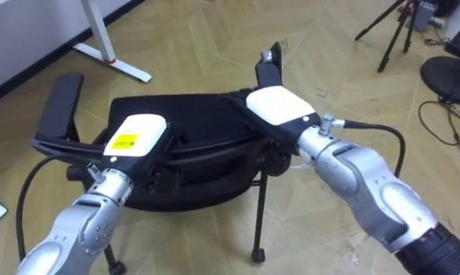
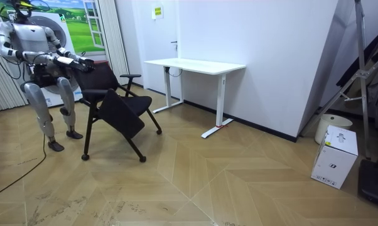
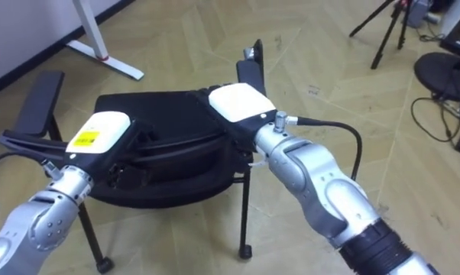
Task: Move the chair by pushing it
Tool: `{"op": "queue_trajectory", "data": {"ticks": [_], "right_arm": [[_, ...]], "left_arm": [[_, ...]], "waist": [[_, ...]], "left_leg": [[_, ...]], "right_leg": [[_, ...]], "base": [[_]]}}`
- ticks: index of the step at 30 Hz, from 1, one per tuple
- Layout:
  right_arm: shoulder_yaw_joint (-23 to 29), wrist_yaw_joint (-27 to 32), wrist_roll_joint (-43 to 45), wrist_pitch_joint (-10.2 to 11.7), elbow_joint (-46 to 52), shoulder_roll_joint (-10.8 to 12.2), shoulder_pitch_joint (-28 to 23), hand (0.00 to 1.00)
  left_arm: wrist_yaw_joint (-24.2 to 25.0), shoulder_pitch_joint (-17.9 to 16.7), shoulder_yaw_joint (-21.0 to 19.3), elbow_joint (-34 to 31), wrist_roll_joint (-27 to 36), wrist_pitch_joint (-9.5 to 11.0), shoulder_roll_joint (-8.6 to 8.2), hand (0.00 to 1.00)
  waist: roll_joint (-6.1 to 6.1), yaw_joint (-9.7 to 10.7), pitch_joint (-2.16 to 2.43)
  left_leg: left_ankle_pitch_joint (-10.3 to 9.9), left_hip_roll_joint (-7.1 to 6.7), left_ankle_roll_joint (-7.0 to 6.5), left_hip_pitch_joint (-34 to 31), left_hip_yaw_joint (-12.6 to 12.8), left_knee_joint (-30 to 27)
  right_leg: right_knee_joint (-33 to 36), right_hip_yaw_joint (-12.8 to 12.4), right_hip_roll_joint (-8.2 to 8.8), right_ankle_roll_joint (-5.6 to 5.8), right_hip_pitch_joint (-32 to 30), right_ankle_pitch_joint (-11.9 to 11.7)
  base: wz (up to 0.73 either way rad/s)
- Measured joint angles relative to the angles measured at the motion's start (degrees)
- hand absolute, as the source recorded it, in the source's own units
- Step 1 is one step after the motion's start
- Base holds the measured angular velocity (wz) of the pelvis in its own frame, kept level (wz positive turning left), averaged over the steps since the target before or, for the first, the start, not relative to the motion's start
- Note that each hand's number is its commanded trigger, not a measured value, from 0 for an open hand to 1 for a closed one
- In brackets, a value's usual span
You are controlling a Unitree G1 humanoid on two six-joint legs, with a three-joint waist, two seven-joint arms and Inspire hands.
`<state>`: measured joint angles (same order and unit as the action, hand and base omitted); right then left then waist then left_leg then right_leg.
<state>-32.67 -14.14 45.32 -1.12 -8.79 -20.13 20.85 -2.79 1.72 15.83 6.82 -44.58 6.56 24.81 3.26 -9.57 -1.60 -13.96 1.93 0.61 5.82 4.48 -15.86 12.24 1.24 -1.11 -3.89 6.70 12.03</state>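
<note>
Resting on the chair, left hand and right hand hide fingers' state; room view adds box.

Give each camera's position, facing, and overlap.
Left eye view: on the head, looking down at the chair; both forearms, left robot hand and right robot hand on its backrest.
Right eye view: same head, slightly to the side, same scene.
Room view: standing off in the room, facing the whole robot behind the chair, with the white desk.
Shared: chair and both robot hands.
</note>
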Motion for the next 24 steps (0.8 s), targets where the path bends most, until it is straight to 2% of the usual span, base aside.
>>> {"op": "queue_trajectory", "data": {"ticks": [1, 2, 3, 4, 5, 6, 7, 8, 9, 11, 13, 18, 24], "right_arm": [[-0.42, -0.21, 0.00, 0.11, -0.05, 0.00, 0.01, 0.00], [-0.43, -0.37, -0.01, 0.41, -0.09, -0.03, 0.18, 0.00], [-0.36, -0.54, 0.24, 0.45, -1.57, 0.99, 0.45, 0.00], [-0.35, -0.94, 0.51, 0.46, -1.75, 1.33, 0.58, 0.00], [-0.35, -1.35, 1.33, 0.92, -1.75, 1.77, 0.71, 0.00], [-0.34, -1.51, 1.98, 1.65, -1.67, 1.98, 1.02, 0.00], [-0.35, -1.54, 2.37, 2.25, -1.62, 1.99, 1.46, 0.00], [-0.44, -1.45, 2.56, 2.84, -1.60, 1.77, 1.47, 0.00], [-0.47, -1.46, 2.26, 2.45, -1.74, 1.78, 1.40, 0.00], [-0.47, -1.46, 2.13, 1.83, -1.91, 1.38, 1.39, 0.00], [-0.47, -1.46, 2.13, 1.65, -2.30, 0.98, 1.39, 0.00], [-0.55, -1.47, 2.98, 0.99, -4.36, 1.62, 1.05, 0.00], [-0.53, -0.42, 4.98, 0.82, -5.18, 1.71, 0.39, 0.00]], "left_arm": [[0.04, 0.09, 0.20, 0.06, -0.03, -0.04, -0.41, 1.00], [0.11, 0.63, 0.94, -0.04, -0.33, -0.03, -1.33, 1.00], [0.12, 0.67, 1.67, -0.21, -0.79, 0.10, -1.46, 1.00], [0.12, 0.74, 2.12, -0.33, -1.03, 0.11, -1.49, 1.00], [0.11, 0.75, 2.62, -0.25, -1.12, 0.23, -1.64, 1.00], [0.10, 0.60, 2.39, -0.25, -1.13, 0.32, -1.52, 1.00], [0.06, 0.46, 1.84, -0.28, -1.12, 0.37, -1.46, 1.00], [0.03, -0.10, 0.89, 0.33, -1.06, 0.45, -1.75, 1.00], [0.02, 0.02, 0.71, 1.30, -0.83, 0.48, -1.74, 1.00], [0.02, 0.20, 0.43, 1.78, -0.70, 0.37, -1.76, 1.00], [0.03, 0.41, 0.36, 1.84, -0.92, 0.00, -1.69, 1.00], [0.67, 1.57, 0.52, 2.76, -1.27, -1.43, -2.14, 1.00], [1.24, 1.36, 0.78, 2.15, -1.37, -1.64, -2.17, 1.00]], "waist": [[0.15, 0.01, 0.06], [-0.35, -0.06, 0.19], [0.49, -1.33, 0.55], [0.51, -1.94, 0.62], [0.10, -2.33, 0.34], [-0.19, -3.54, 0.22], [-0.08, -3.92, 0.25], [-1.15, -3.13, 0.66], [-1.66, -1.77, 0.62], [-1.66, -1.39, 0.55], [-1.26, -0.91, 0.53], [-0.66, 0.49, 0.57], [-0.51, 0.77, 0.71]], "left_leg": [[0.06, -0.65, 0.05, -1.25, -0.39, 0.92], [2.39, -1.09, 0.33, -4.03, -0.72, 5.68], [4.52, -1.26, -0.70, -4.04, 0.01, 6.16], [4.90, -1.39, -0.88, -3.90, -0.21, 6.24], [4.96, -1.31, -0.95, -3.07, -3.47, 6.30], [4.95, -1.15, -0.93, -2.72, -8.08, 6.31], [4.90, -1.06, -0.86, -2.72, -9.88, 6.30], [4.30, -0.65, 0.05, -2.77, -11.82, 6.18], [4.22, -0.60, 0.24, -2.47, -10.80, 6.32], [4.27, -0.51, 0.25, -2.14, -9.09, 6.74], [4.26, -0.60, 0.26, -2.08, -8.86, 6.77], [4.02, -1.14, 0.02, -2.06, -8.13, 6.60], [3.85, -1.48, -0.27, -1.80, -8.18, 6.38]], "right_leg": [[-0.01, -1.26, 0.30, 0.00, -0.04, 0.00], [0.20, -1.76, 0.32, 0.26, -0.60, 0.15], [0.94, -1.54, 1.08, 1.32, -1.44, 0.72], [1.33, -0.33, 1.26, 1.63, -1.70, 0.72], [3.45, 2.28, 1.36, 2.90, -3.10, 1.70], [2.36, 2.71, 0.94, 2.71, -5.56, 1.75], [0.68, 3.04, 0.86, 2.14, -7.28, 0.50], [-0.01, 5.77, 1.12, 0.64, -7.93, -3.47], [0.39, 7.21, 1.18, 0.57, -7.13, -3.54], [0.57, 7.33, 0.88, 0.61, -6.81, -3.51], [0.53, 7.25, 0.71, 0.61, -6.69, -3.41], [0.70, 7.35, 0.88, 0.79, -6.70, -2.98], [0.85, 7.60, 1.05, 1.05, -6.49, -2.84]], "base": [[0.28], [0.00], [-0.12], [-0.29], [-0.31], [-0.41], [-0.30], [0.17], [0.39], [0.17], [0.00], [0.00], [0.05]]}}
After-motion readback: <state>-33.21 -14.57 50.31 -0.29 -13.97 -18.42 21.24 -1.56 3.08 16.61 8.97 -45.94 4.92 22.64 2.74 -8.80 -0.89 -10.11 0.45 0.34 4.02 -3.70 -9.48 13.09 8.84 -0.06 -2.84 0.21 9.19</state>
